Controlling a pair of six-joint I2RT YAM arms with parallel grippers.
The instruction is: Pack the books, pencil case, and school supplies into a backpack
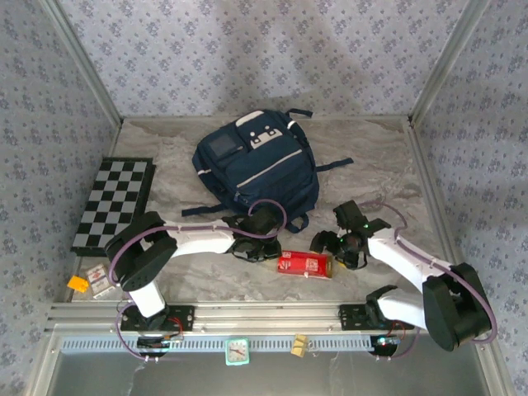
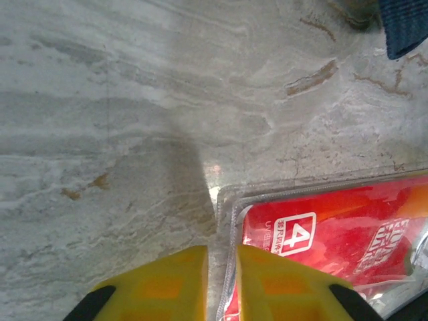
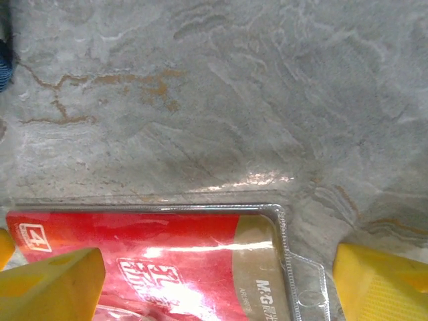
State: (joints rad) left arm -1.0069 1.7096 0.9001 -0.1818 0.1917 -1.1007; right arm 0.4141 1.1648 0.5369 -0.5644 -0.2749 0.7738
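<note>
Just near of the navy backpack [image 1: 257,169], the red blister pack [image 1: 304,264] of school supplies lies flat on the grey marbled table [image 1: 388,165], its long side running left to right, apart from the bag's bottom edge. Both arms reach in toward it — the left gripper [image 2: 222,259] at its left end, the right gripper [image 3: 215,262] at its right end. In the left wrist view the yellow fingers [image 2: 167,281] stand nearly together with only a narrow slot between them, and the pack's clear plastic rim runs into that slot; whether they already pinch it cannot be told. The right gripper's jaws stand wide apart, straddling the pack's right end with its hang tab, one finger over the red card and the other over bare table — nothing is gripped. A black-and-white chessboard [image 1: 111,206] lies at the left side of the table, well apart from the pack.
</note>
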